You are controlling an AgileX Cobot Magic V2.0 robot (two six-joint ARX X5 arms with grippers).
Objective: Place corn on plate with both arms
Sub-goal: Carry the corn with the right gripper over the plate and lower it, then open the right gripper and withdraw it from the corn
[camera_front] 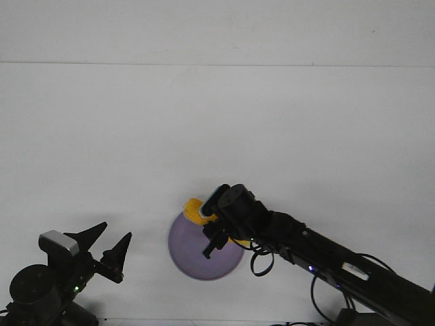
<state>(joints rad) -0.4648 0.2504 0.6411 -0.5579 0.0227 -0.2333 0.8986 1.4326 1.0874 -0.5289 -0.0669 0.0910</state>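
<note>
The lavender plate (194, 261) lies on the white table near the front edge, a little left of centre. The yellow corn (194, 211) is at the plate's far rim; its left end shows and a bit of yellow shows under the arm, while the middle is hidden. My right gripper (211, 241) reaches in from the lower right and sits over the corn and the plate; one dark finger (207, 251) points down over the plate. The arm hides how the jaws stand on the corn. My left gripper (117, 232) is open and empty, left of the plate and apart from it.
The left arm's wrist (34, 288) sits at the lower left corner. The right arm's links and looped cables (326, 261) run across the lower right. The table's far edge meets a white wall at the back.
</note>
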